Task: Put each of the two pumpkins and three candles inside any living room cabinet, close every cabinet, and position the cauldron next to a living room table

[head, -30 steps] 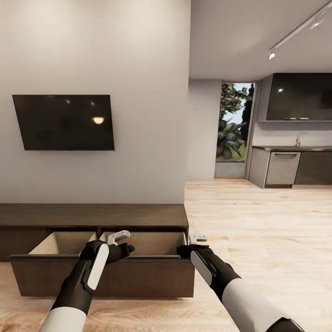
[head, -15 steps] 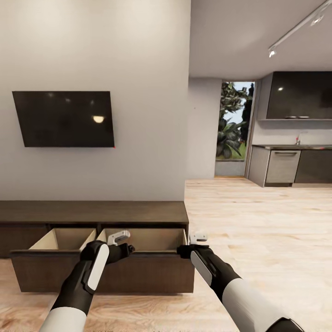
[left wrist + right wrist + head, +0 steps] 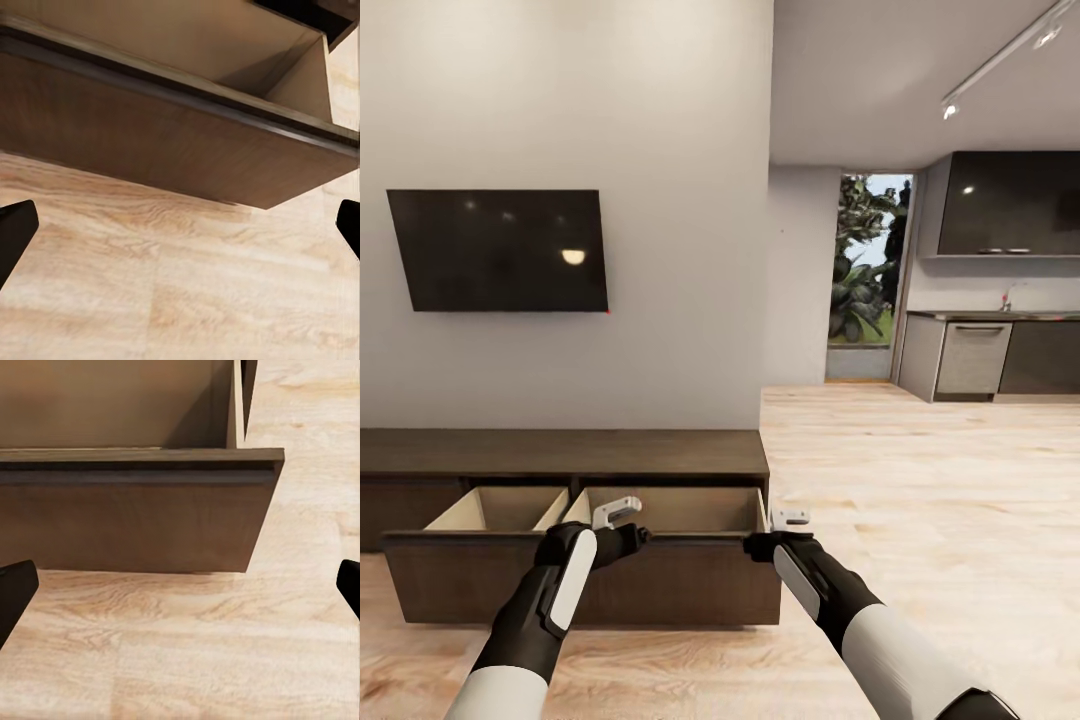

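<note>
Risk here is bumping the long, low dark-brown wooden cabinet [image 3: 565,465], whose pale-lined drawer [image 3: 585,577] stands pulled out just ahead of both empty, wide-spread jaws, if the robot rolls forward.

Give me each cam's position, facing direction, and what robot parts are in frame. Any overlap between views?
Head view: on the head, facing forward and down at the cabinet, its drawer front pulled out; both arms, left hand and right hand show.
Left wrist view: near the left hand, facing the drawer front and floor; dark fingertips at the edges.
Right wrist view: near the right hand, same aim; fingertips at the edges.
Shared: all see the open drawer.
</note>
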Tool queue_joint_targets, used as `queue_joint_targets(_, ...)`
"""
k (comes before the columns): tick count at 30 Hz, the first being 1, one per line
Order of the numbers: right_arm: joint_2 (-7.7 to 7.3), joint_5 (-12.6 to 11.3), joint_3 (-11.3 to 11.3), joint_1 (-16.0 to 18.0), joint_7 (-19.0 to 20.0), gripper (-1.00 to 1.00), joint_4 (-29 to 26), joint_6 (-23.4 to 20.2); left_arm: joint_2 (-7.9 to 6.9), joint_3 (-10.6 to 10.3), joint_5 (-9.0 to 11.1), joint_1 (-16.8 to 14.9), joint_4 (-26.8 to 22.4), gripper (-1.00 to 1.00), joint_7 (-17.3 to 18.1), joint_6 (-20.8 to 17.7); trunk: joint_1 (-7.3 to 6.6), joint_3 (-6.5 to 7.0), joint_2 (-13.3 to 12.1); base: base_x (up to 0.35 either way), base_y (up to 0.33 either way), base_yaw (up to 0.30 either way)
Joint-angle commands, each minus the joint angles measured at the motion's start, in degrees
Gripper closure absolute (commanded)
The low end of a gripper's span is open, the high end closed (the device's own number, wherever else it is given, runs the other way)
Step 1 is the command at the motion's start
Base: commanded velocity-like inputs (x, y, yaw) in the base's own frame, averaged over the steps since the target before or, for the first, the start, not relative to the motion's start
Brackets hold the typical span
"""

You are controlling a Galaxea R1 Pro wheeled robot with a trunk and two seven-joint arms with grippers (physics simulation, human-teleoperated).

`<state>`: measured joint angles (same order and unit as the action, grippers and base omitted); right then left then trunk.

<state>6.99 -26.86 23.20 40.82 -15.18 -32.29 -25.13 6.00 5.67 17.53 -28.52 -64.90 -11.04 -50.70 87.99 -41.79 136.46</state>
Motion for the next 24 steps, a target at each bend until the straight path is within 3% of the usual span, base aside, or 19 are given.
queue_joint_targets(1,-0.05,-0.6,0.4,0.1,-0.6,-1.0,-0.1,-0.2,0.05,0.1,0.6,0.0,0.1,-1.0,-0.5,0.1,0.21,-0.25,0.4,0.0,0.0,0.0)
queue_joint_targets(8,-0.04,-0.6,0.4,0.1,-0.6,-1.0,0.3,-0.2,0.06,-0.1,0.2,0.0,4.7,-1.0,-0.5,4.1,1.75,-1.51,3.3,0.0,0.0,0.0)
queue_joint_targets(17,-0.04,-0.6,0.4,0.1,-0.6,-1.0,0.4,0.3,0.0,-0.4,0.1,0.0,5.4,-1.0,-0.5,7.3,3.69,-3.14,6.8,0.0,0.0,0.0)
queue_joint_targets(24,-0.04,-0.7,0.4,0.1,-0.6,-1.0,0.4,0.9,-0.02,-0.5,-0.5,0.0,6.5,-1.0,-0.5,9.8,3.87,-4.69,6.9,0.0,0.0,0.0)
